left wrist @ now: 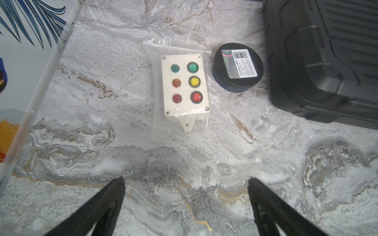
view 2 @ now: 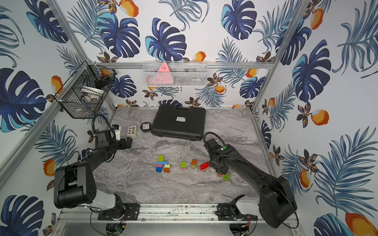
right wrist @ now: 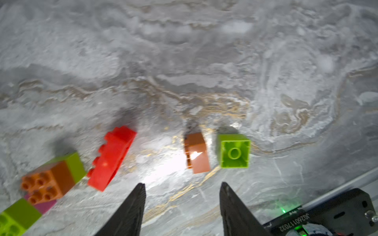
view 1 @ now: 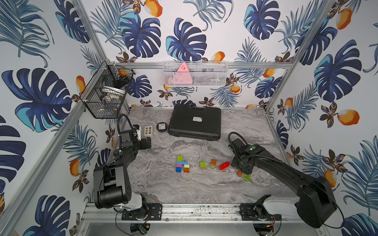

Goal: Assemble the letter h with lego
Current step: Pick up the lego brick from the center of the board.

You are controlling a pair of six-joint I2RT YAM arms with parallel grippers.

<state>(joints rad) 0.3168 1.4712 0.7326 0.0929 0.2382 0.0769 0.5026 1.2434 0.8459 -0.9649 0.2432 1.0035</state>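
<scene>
Lego: part-built h cluster sits centre of the desk, spare bricks in a row beside it; right tool spread, empty, just short of an orange brick (left tool spread wide, parked by the button box); looks like pick-next-brick, which needs centring, descent, pinch, then carry to the cluster.

Stacked lego cluster mid-table; red brick beside right end effector; green brick near.
</scene>
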